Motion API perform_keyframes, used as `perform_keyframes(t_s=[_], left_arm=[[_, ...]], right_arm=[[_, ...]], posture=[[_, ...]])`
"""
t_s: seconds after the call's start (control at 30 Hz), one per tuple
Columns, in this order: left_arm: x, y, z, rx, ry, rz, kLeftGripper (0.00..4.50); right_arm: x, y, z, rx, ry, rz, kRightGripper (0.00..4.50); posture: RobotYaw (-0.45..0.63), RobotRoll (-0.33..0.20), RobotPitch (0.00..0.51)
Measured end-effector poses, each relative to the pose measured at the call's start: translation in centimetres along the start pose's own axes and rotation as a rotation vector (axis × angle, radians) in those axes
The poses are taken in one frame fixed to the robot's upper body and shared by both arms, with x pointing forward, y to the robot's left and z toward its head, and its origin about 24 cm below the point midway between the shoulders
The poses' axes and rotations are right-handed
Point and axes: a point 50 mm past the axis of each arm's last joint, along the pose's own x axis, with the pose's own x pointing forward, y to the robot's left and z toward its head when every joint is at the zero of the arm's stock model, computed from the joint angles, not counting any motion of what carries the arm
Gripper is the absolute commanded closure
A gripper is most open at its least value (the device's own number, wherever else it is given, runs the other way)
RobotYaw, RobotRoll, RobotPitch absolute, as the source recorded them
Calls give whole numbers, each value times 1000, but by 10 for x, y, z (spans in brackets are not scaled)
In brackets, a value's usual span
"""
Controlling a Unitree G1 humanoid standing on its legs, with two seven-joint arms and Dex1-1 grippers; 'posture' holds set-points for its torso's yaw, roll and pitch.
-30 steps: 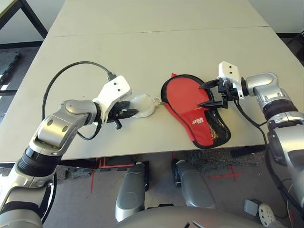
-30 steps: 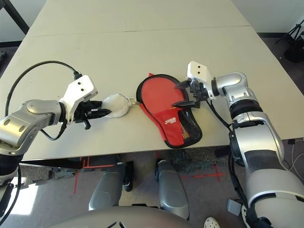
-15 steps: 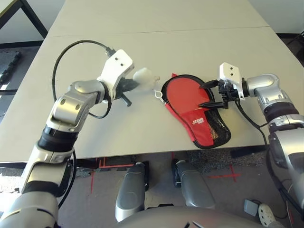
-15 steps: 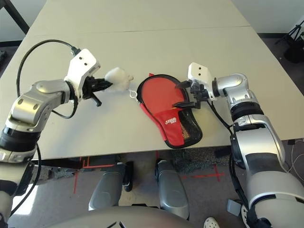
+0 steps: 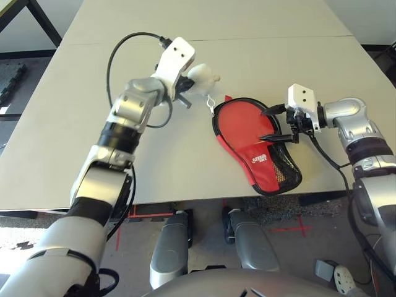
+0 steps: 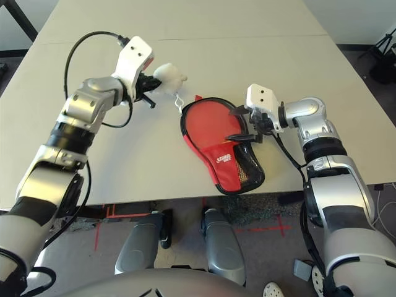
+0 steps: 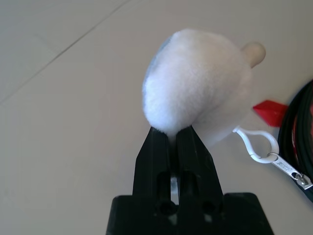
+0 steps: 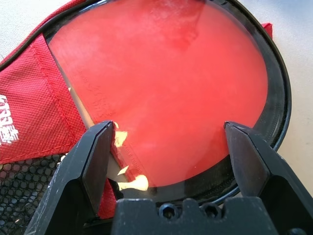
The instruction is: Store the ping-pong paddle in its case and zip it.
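Fingers of my left gripper [image 7: 173, 134] are pinching the pompom [image 7: 198, 88]; my right gripper [image 8: 168, 147] is gaping wide over the paddle [image 8: 166, 83], lying in its case [image 5: 263, 162].

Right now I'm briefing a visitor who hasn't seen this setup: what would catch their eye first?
The red case lying near the table's front edge, the paddle's red face showing inside it. Then the fluffy white pompom, pinched in the shut left gripper beyond the case's far left; the open right gripper hovers over the case's right side.
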Motion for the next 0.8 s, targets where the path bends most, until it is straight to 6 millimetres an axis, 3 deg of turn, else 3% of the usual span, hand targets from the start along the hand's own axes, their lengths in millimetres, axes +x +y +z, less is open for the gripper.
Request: perform_keyframes(t_s=[0.2,0.8], left_arm=[[21,-13,10,-6,-33,22,4489],[52,-112,58,41,-173,-149,4489]], right_arm=[[-2,2,-1,1,-5,-4,0],[-5,6,1,-5,-5,-10,0]], posture=[[56,0,246],[16,0,248]])
